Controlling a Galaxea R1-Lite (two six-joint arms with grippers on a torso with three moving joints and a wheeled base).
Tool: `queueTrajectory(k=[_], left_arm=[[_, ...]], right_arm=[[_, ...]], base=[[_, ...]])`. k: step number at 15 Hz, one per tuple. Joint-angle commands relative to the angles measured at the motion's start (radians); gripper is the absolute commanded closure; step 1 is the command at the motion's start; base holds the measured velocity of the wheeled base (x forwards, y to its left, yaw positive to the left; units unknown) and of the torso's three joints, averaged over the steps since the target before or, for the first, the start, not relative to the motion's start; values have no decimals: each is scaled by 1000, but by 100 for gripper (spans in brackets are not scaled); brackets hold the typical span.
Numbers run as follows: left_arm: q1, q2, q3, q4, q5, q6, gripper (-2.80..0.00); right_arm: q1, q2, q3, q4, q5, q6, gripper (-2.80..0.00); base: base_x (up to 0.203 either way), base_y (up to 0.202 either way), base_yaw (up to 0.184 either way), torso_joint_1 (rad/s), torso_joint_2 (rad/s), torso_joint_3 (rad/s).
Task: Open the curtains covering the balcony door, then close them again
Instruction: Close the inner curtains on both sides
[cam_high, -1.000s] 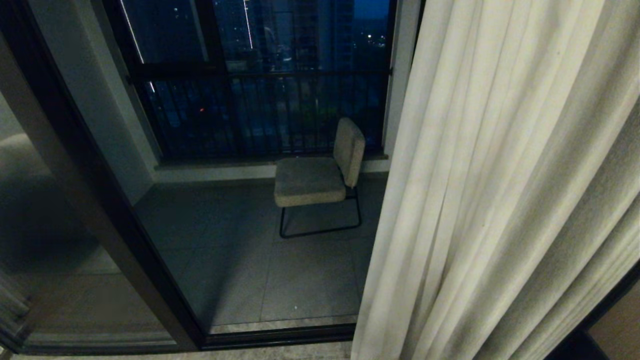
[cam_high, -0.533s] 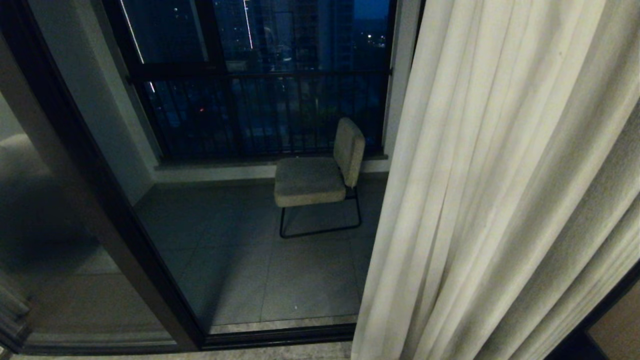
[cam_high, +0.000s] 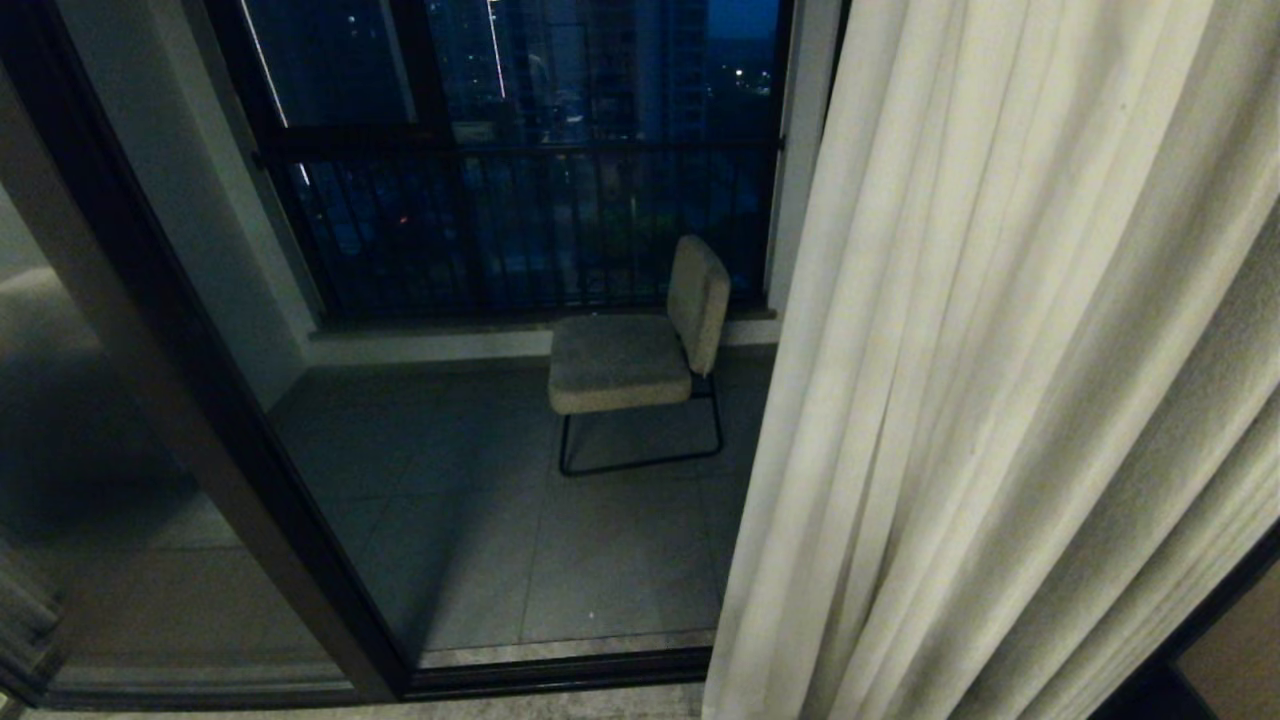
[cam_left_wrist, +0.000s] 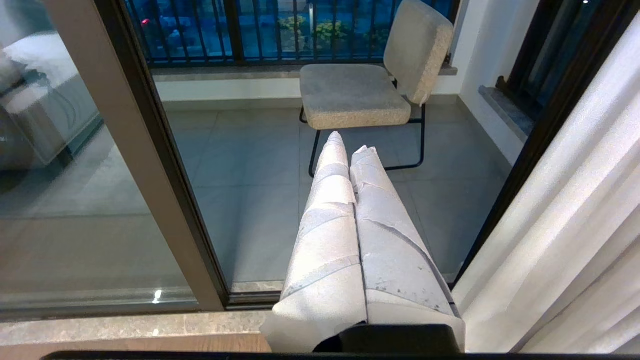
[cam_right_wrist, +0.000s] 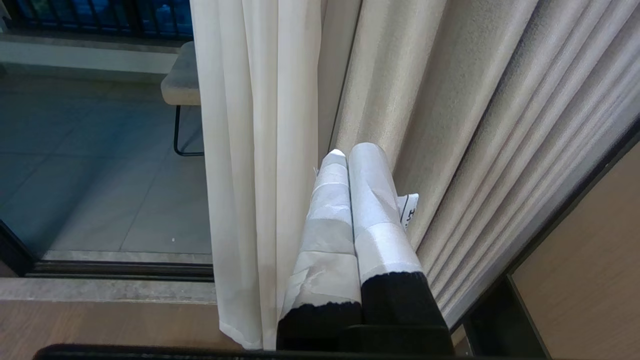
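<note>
Curtains bunched aside, glass uncovered

Cream pleated fabric curtains (cam_right_wrist: 260, 125) hang gathered just beside the right pincer (cam_right_wrist: 345, 152); both pincers, left (cam_left_wrist: 347, 142) included, are pressed together empty, facing the dark-framed glass balcony door (cam_left_wrist: 150, 150).

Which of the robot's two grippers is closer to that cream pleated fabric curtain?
The right. The right gripper, shut, sits right at the folds of the cream pleated fabric curtain. The left gripper, also shut, points at the balcony chair, with the curtain off to its side.

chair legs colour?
Black, thin metal frame under the beige upholstered chair; clearest in left wrist view.
</note>
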Motion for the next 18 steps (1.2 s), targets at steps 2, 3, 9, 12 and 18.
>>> queueTrajectory(k=[2,3,9,12,18], left_arm=[[0,0,0,0,0,-1,0],[0,0,0,0,0,-1,0],[0,0,0,0,0,-1,0],[0,0,0,0,0,-1,0],[0,0,0,0,0,-1,0]], right_arm=[[1,2,0,0,0,-1,0],[-1,2,0,0,1,-1,0],[-1,2,0,0,0,-1,0],[-1,2,0,0,1,-1,0],[-1,2,0,0,1,-1,0]], base=[[0,0,0,0,0,0],[0,0,0,0,0,0],[0,0,0,0,0,0],[0,0,0,0,0,0],[0,0,0,0,0,0]])
